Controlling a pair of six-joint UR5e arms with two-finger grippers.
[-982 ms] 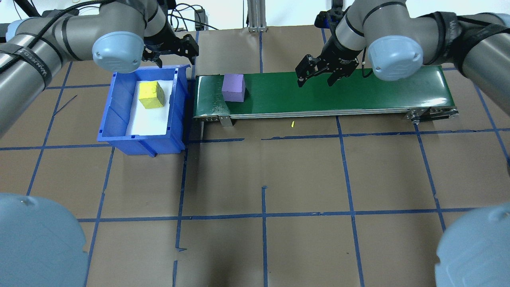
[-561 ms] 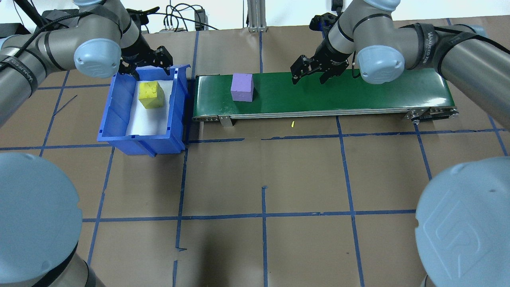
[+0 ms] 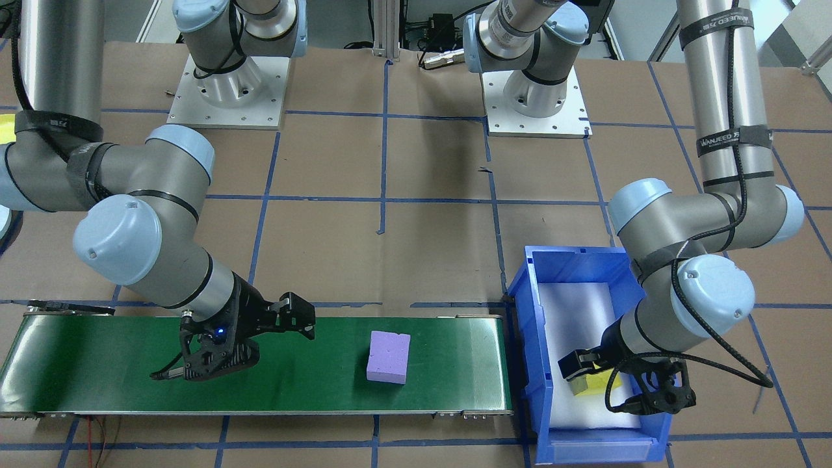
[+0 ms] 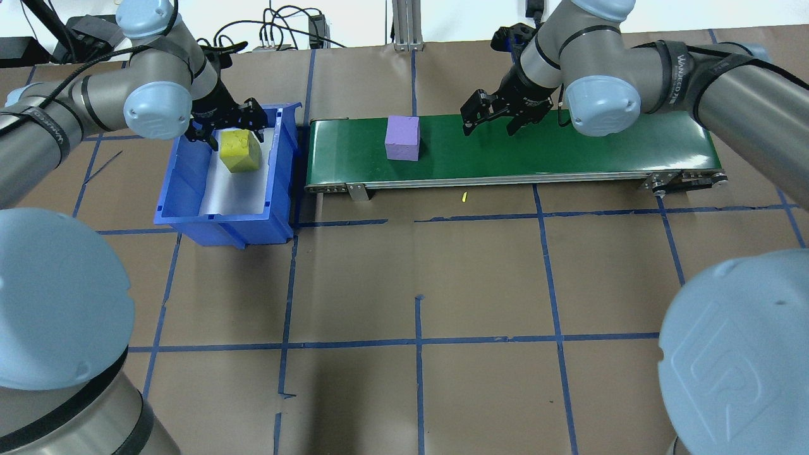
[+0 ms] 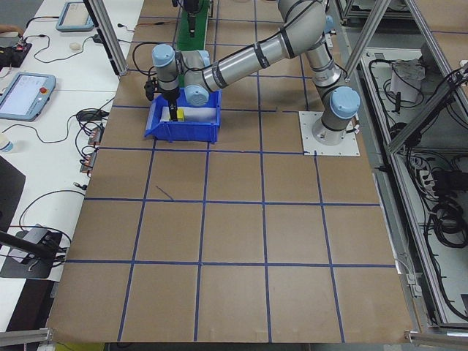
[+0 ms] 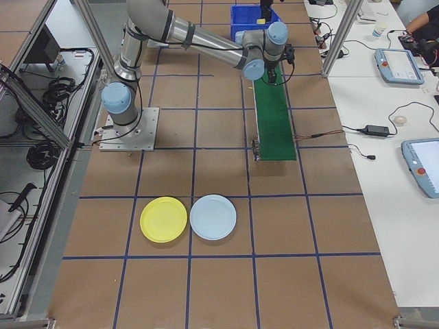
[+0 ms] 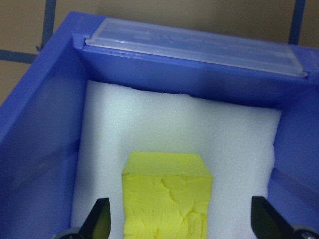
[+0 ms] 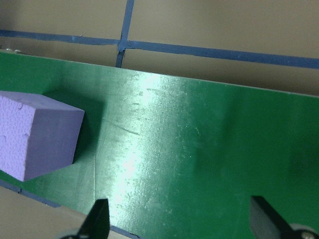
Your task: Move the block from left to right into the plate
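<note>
A purple block point(image 4: 402, 138) point(image 3: 389, 357) point(image 8: 37, 134) lies on the green conveyor belt point(image 4: 569, 151) point(image 3: 97, 364), near its left part. My right gripper point(image 4: 490, 126) point(image 3: 253, 344) point(image 8: 179, 224) hovers open over the belt, to the right of that block and apart from it. A yellow block point(image 4: 239, 150) point(image 7: 167, 194) rests on white foam inside the blue bin point(image 4: 189, 189) point(image 3: 530, 364). My left gripper point(image 4: 231, 134) point(image 7: 182, 224) is open, still above the yellow block in the bin. A yellow plate point(image 6: 163, 219) and a light blue plate point(image 6: 213, 216) lie on the table far from the belt.
The bin's walls point(image 7: 50, 124) stand close around my left gripper. Brown paper with blue tape lines covers the table point(image 4: 417, 284). A small yellow scrap point(image 4: 463, 197) lies in front of the belt. Cables and pendants sit on side tables point(image 6: 411, 68).
The purple block has travelled to the right along the belt. My left gripper has come down into the bin over the yellow block. My right gripper has shifted slightly left.
</note>
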